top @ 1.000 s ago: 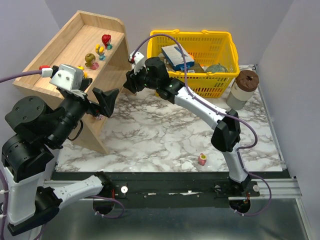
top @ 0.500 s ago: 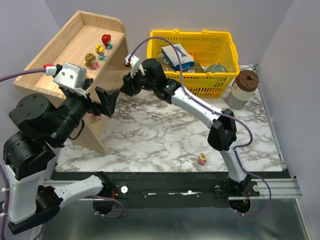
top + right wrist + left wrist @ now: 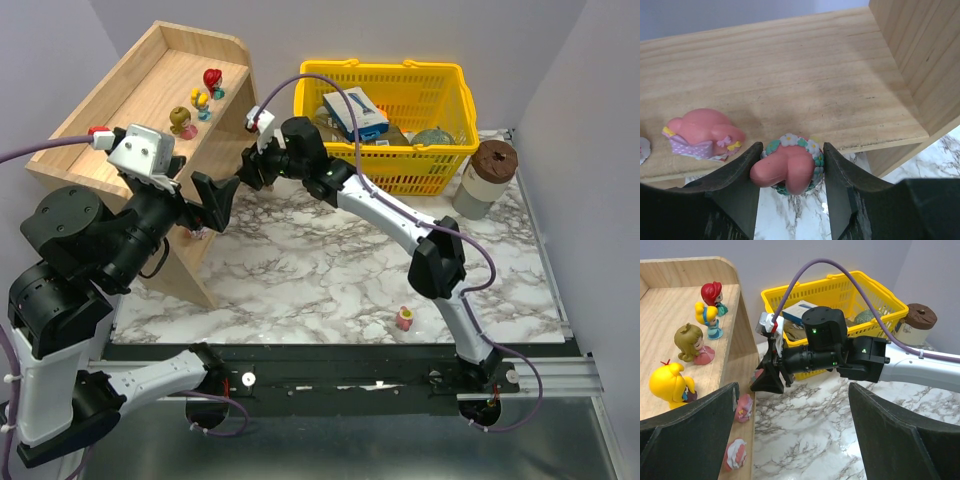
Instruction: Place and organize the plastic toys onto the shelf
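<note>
Two tiers make up the shelf (image 3: 150,95), and the coming move turns on its lower board (image 3: 790,65), which lies straight ahead of the right arm's fingers (image 3: 737,180). Those fingers stand half-closed, clamping a flower-ringed pink toy (image 3: 788,170) that hangs at the board's front lip, over the marble tabletop (image 3: 330,270) rather than over wood. Its flowered ring seems to face the board and its pink body points back toward the wrist, so I judge a short push forward, then a release, would seat it.

Left of the fingers, near but apart, a bow-tied pink toy (image 3: 702,132) lies on its side. Ahead and to the right runs open wood up to the side panel (image 3: 920,55).

The left arm's fingers (image 3: 690,425) are spread wide and hold nothing (they sit farther from the lip than the right pair).

Only the right wrist view shows the grip clearly. The overhead view hides the lower board but alone shows a stray toy (image 3: 404,319) on the tabletop, well behind both pairs of fingers. The left wrist view alone lines up four figures (image 3: 690,342) on the upper tier.
</note>
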`<state>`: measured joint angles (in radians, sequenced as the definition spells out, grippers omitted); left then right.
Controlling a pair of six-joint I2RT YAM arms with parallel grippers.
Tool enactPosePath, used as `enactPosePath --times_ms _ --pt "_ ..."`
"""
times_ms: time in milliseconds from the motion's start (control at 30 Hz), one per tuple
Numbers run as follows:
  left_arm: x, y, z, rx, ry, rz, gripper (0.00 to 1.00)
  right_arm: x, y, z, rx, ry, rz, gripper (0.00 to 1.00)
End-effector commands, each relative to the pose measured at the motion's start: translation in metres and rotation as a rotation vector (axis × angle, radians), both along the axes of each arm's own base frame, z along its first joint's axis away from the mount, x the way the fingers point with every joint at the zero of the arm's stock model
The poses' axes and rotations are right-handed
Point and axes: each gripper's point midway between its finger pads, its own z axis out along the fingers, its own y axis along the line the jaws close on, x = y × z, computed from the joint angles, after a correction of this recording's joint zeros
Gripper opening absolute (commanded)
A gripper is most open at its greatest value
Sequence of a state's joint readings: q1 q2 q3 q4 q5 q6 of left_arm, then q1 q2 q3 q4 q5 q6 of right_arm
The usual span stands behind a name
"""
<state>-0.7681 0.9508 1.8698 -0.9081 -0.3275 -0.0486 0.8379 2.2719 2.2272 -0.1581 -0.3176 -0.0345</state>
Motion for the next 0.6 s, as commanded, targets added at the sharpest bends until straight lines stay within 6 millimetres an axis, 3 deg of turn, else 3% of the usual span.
enactPosePath --times_ms 0,333,567 --pt "0.004 0.0 0.002 0.013 -0.003 0.016 0.99 0.002 0.014 0.008 0.053 -0.032 0.03 0.24" --pt "0.007 -0.002 0.0 0.028 0.0 0.017 0.99 0.008 0.022 -0.012 0.048 -0.009 0.028 0.29" --pt "0.007 -0.001 -0.002 0.034 0.005 0.02 0.99 0.012 0.022 -0.024 0.027 -0.002 0.01 0.41"
